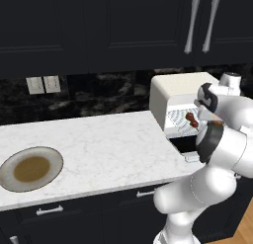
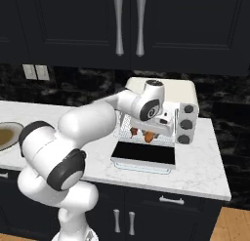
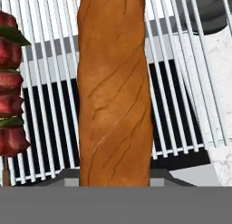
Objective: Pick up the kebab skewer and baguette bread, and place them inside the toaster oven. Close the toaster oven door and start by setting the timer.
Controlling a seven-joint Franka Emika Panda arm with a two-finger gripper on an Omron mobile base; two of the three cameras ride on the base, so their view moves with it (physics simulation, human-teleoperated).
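Note:
The cream-white toaster oven stands at the counter's right end. Its dark glass door is folded down flat in front. My gripper reaches into the oven mouth, shut on the long orange-brown baguette bread. The loaf hangs lengthwise just over the wire rack; whether it touches the rack I cannot tell. The kebab skewer, with dark red chunks, lies on the rack beside the loaf. That skewer also shows through the oven opening, and a bit of the baguette shows under the hand.
A round plate with a brown centre sits at the counter's left end. The oven's round knobs are on its right front panel. Dark cabinets hang above, and wall outlets sit on the black backsplash.

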